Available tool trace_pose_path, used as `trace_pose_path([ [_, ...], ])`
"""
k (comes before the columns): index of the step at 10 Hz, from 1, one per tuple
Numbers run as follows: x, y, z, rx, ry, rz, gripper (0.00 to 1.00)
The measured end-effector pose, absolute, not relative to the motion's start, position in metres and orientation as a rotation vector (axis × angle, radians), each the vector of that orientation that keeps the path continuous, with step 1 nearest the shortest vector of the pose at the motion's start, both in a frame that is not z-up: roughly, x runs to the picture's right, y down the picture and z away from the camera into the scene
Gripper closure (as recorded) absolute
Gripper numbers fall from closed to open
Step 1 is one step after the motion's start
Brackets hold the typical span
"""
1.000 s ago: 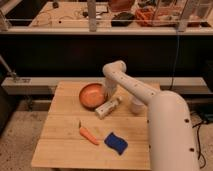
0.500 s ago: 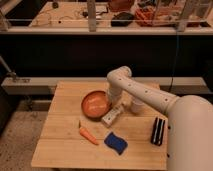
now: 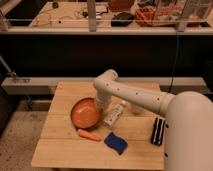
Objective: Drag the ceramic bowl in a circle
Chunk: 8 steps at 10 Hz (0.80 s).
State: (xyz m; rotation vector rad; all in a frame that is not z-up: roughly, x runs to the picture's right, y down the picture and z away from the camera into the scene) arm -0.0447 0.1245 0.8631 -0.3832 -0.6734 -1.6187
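Note:
The ceramic bowl (image 3: 85, 113), round, shallow and orange-red, sits on the wooden table (image 3: 60, 150), left of its middle. My white arm reaches in from the right, bends at an elbow (image 3: 107, 80) and comes down onto the bowl. The gripper (image 3: 101, 103) is at the bowl's right rim and touches it, with its tip hidden against the bowl.
A white bottle (image 3: 114, 114) lies just right of the bowl. An orange carrot (image 3: 89, 134) and a blue sponge (image 3: 116, 143) lie in front of it. A black object (image 3: 158, 131) rests near the table's right edge. A dark shelf and railing stand behind the table.
The bowl has slid toward the table's front and a little left, now closer to the carrot. The gripper and forearm moved with it.

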Motion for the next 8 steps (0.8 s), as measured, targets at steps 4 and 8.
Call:
trace_pose_path([
  [4,-0.114,0.126,0.874,-0.366,-0.752,-1.703,1.0],
  [8,-0.136,0.085,0.923,-0.376,-0.833,-1.618,1.0],
])
